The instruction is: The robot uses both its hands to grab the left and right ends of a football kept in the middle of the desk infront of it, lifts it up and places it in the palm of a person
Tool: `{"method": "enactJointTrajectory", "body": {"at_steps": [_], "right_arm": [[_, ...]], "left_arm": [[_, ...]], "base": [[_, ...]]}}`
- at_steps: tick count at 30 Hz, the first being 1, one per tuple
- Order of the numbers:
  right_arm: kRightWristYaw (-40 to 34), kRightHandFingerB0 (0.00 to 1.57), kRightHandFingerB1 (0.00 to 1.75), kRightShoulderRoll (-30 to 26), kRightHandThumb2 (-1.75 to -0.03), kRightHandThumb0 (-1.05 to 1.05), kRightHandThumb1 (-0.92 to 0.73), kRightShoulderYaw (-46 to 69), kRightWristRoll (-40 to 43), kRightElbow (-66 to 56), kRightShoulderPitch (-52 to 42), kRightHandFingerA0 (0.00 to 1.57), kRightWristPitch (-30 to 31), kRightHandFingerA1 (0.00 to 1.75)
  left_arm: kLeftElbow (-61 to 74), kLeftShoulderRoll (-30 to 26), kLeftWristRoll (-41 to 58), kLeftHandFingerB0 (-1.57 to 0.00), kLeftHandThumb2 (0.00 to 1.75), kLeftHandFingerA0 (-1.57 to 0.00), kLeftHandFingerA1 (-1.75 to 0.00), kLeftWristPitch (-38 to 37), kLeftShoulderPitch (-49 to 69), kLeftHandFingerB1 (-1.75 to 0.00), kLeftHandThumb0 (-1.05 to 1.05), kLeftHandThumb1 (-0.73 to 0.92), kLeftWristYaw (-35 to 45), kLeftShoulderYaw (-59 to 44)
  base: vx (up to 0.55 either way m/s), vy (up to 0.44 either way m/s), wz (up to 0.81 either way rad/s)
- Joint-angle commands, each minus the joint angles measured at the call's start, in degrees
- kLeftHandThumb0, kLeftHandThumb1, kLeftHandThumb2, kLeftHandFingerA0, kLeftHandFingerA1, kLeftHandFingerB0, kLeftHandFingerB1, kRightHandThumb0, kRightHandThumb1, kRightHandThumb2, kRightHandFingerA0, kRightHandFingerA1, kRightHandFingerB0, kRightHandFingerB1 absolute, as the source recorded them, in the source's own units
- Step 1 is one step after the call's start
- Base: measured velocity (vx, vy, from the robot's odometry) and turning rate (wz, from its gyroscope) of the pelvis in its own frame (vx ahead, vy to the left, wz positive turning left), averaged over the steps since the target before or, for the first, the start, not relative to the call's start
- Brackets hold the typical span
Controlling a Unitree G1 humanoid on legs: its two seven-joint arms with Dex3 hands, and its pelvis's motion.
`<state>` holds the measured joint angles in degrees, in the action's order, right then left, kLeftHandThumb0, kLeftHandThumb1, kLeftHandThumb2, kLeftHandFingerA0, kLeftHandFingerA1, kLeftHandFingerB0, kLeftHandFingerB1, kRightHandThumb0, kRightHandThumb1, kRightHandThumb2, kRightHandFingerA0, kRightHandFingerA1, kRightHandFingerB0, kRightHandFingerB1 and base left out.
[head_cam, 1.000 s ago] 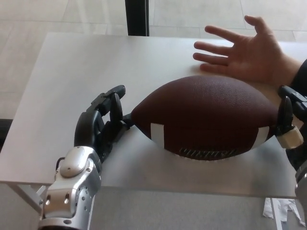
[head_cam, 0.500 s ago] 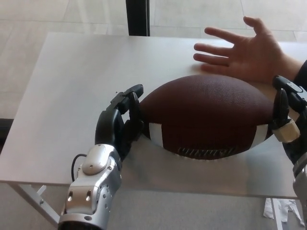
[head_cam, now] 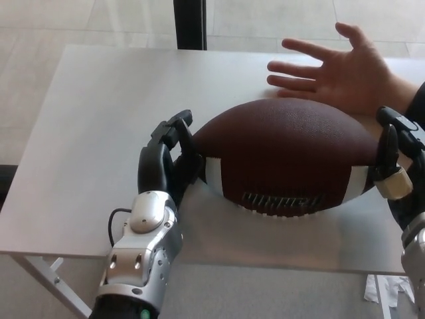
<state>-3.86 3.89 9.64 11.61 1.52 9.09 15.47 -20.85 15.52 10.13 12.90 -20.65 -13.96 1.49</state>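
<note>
A brown football (head_cam: 289, 156) with white stripes and white lettering lies across the middle of the white desk (head_cam: 99, 133). My left hand (head_cam: 169, 166) presses its black fingers against the ball's left end. My right hand (head_cam: 397, 159) clasps the ball's right end at the picture's edge. The ball seems slightly raised between both hands, its shadow showing beneath it. A person's open palm (head_cam: 345, 73) is held face up just behind the ball, at the back right of the desk.
A dark post (head_cam: 189, 23) stands behind the desk's far edge. The pale floor shows beyond the desk and at its left. Scraps of white paper (head_cam: 392, 292) lie on the floor at the lower right.
My left hand moved right and closed against the ball's left end. The right hand shifted slightly inward. The ball has risen a little and its lettering now faces me more.
</note>
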Motion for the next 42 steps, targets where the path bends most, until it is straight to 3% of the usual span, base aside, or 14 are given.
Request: {"method": "enactJointTrajectory", "body": {"at_steps": [1, 15, 16, 17, 23, 24, 27, 29, 32, 33, 34, 35, 39, 42], "right_arm": [[3.07, 0.30, 0.30, -0.19, -0.68, -0.77, -0.92, -4.65, -1.53, -2.71, 2.04, 0.46, -2.62, 0.57], [4.51, 0.31, 0.40, 0.36, -0.66, -0.80, -0.89, -13.95, -5.29, -4.95, 4.17, 0.42, 3.18, 0.69], [4.54, 0.25, 0.50, -0.16, -1.11, -0.82, -0.73, -14.79, -6.19, -4.76, 4.16, 0.43, 3.87, 0.71], [4.86, 0.33, 0.40, -0.60, -0.67, -0.78, -0.90, -15.36, -6.64, -4.60, 4.01, 0.45, 3.73, 0.76], [3.08, 0.34, 0.43, -0.07, -0.68, -0.75, -0.92, -15.91, -7.78, -2.20, 3.46, 0.44, 2.11, 0.75], [3.02, 0.32, 0.42, -0.08, -0.68, -0.75, -0.92, -15.94, -7.87, -1.73, 3.46, 0.42, 1.87, 0.74], [3.06, 0.32, 0.43, 0.18, -0.67, -0.78, -0.91, -15.48, -7.25, -0.81, 3.61, 0.45, 2.36, 0.79], [3.05, 0.28, 0.54, 0.78, -1.10, -0.72, -0.70, -14.93, -6.37, -0.77, 3.64, 0.48, 3.26, 0.76], [2.79, 0.34, 0.44, 1.04, -0.66, -0.75, -0.91, -15.06, -6.55, -0.58, 3.79, 0.47, 3.27, 0.77], [2.20, 0.32, 0.55, 2.01, -1.10, -0.71, -0.69, -14.00, -5.06, -1.33, 4.11, 0.48, 4.65, 0.73], [2.71, 0.37, 0.44, 2.58, -0.66, -0.77, -0.89, -13.14, -3.57, -1.13, 4.47, 0.46, 4.28, 0.72], [3.04, 0.32, 0.55, 3.08, -1.07, -0.74, -0.67, -12.44, -2.32, -1.12, 4.77, 0.45, 4.51, 0.72], [2.51, 0.32, 0.53, 4.34, -1.08, -0.76, -0.68, -10.56, 0.04, -1.82, 5.96, 0.44, 7.20, 0.69], [0.50, 0.36, 0.38, 7.11, -0.66, -0.81, -0.85, -6.97, 3.29, -1.86, 8.44, 0.51, 10.52, 0.70]], "left_arm": [[-2.38, 10.91, -3.33, -0.23, 0.65, -0.41, -0.68, 9.06, 0.78, -0.34, -0.35, 0.89, -10.82, 3.46], [-10.68, 8.94, -9.55, -0.32, 0.67, -0.45, -0.72, 13.41, -3.02, -0.39, -0.47, 0.92, -3.30, 17.31], [-11.46, 9.44, -9.48, -0.36, 0.68, -0.52, -0.93, 12.97, -3.06, -0.42, -0.48, 0.92, -3.58, 17.21], [-11.88, 9.89, -9.37, -0.42, 0.66, -0.53, -0.95, 12.31, -2.88, -0.46, -0.48, 0.92, -3.78, 17.17], [-13.99, 11.58, -8.15, -0.32, 1.13, -0.49, -0.87, 4.58, -1.39, -0.68, -0.47, 0.74, -1.39, 16.71], [-13.83, 12.21, -7.65, -0.36, 0.66, -0.35, -1.07, 3.87, -0.95, -0.75, -0.52, 0.90, -1.66, 16.27], [-14.76, 12.64, -7.74, 0.00, 1.04, -0.41, -0.76, 2.10, -1.24, -0.48, -0.47, 0.57, -0.69, 16.62], [-15.31, 12.75, -7.73, -0.10, 0.63, -0.33, -0.83, 1.29, -1.57, -0.37, -0.55, 0.82, 0.33, 17.02], [-15.79, 12.97, -7.86, -0.12, 0.63, -0.35, -0.85, -0.76, -1.42, -0.40, -0.53, 0.82, -0.08, 17.00], [-15.40, 12.74, -7.74, -0.13, 0.63, -0.34, -0.91, 0.19, -2.51, -0.43, -0.51, 0.84, 0.37, 16.99], [-14.63, 12.01, -7.83, -0.12, 0.62, -0.37, -0.89, 1.16, -3.16, -0.41, -0.52, 0.82, 0.90, 17.17], [-13.87, 12.00, -7.24, -0.12, 0.62, -0.37, -0.90, 1.75, -3.37, -0.41, -0.51, 0.82, 0.92, 16.68], [-12.70, 12.36, -5.86, -0.14, 0.61, -0.38, -0.96, 2.84, -4.66, -0.39, -0.48, 0.79, -0.04, 14.78], [-12.61, 11.60, -5.46, -0.17, 0.63, -0.36, -0.89, 3.62, -6.96, -0.39, -0.46, 0.80, 0.40, 13.76]], "base": [[0.00, 0.000, 0.00], [0.00, 0.000, 0.00], [0.00, 0.000, 0.00], [0.00, 0.000, 0.00], [0.00, 0.000, 0.00], [0.00, 0.000, 0.00], [0.00, 0.000, 0.00], [0.00, 0.000, 0.00], [0.00, 0.000, 0.00], [0.00, 0.000, 0.00], [0.00, 0.000, 0.00], [0.00, 0.000, 0.00], [0.00, 0.000, 0.00], [0.00, 0.000, 0.00]]}}
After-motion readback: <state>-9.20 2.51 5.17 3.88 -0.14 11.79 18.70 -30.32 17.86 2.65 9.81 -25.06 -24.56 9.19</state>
